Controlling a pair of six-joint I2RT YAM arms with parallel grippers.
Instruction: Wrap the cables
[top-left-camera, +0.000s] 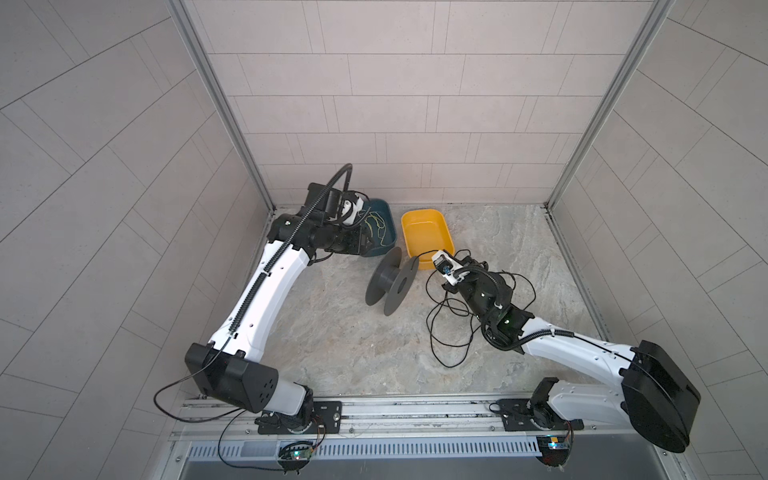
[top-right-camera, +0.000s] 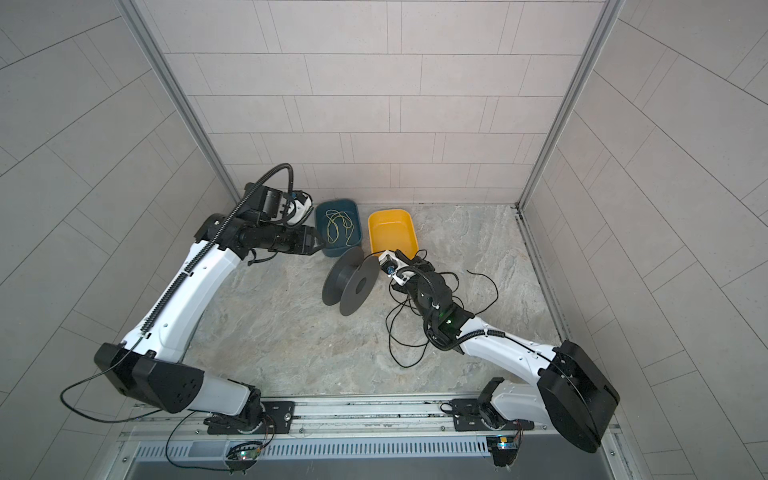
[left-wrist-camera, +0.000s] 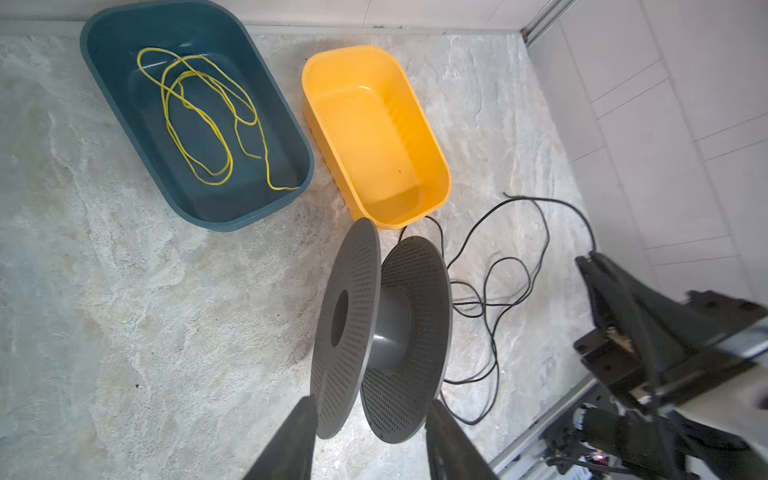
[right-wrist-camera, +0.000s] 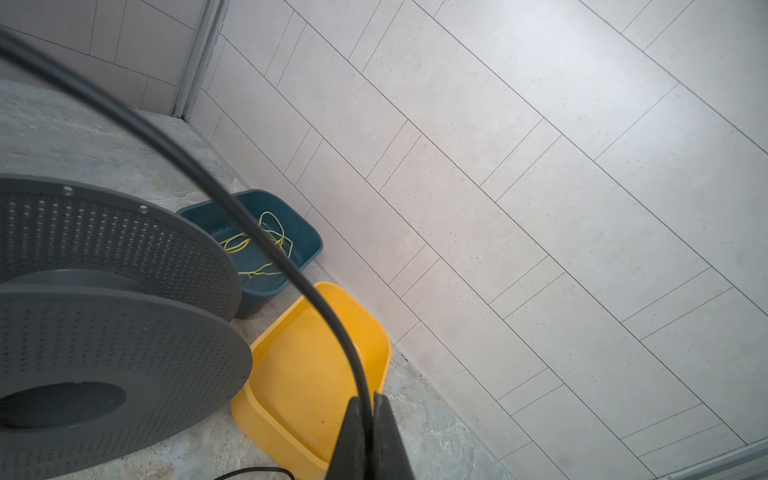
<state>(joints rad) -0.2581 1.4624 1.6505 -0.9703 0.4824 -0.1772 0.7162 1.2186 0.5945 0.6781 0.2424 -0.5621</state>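
Pale tiled walls (top-left-camera: 374, 83) boxed in a stone-patterned desk (top-left-camera: 332, 332) where two robot arms flanked a grey spool (top-left-camera: 390, 280) standing on its flanges near the middle. The black cable (top-left-camera: 429, 328) lay in loose loops on the desk to the right of the spool, partly under the right arm.

In both top views the right end effector (top-left-camera: 436, 254) sat at the near rim of a yellow bin (top-left-camera: 424, 232), and a thin stretch of cable led from it toward the spool's right flange. Only the right wrist view showed the grip itself: the fingers (right-wrist-camera: 388, 432) were pressed together on the cable, which arced away over the yellow bin and past the spool.

At far left, the left arm covered part of a teal bin (top-left-camera: 386, 216) in a top view. In a top view the yellow-green cord (top-right-camera: 338, 226) lying inside that bin showed whole.

The left end effector (top-right-camera: 316, 243) hung at the teal bin's near left edge, apart from the spool. The left wrist view alone showed its fingers (left-wrist-camera: 291, 440) spread moderately with nothing between them. It also showed the spool's perforated flanges and the cable reaching toward the right end effector.
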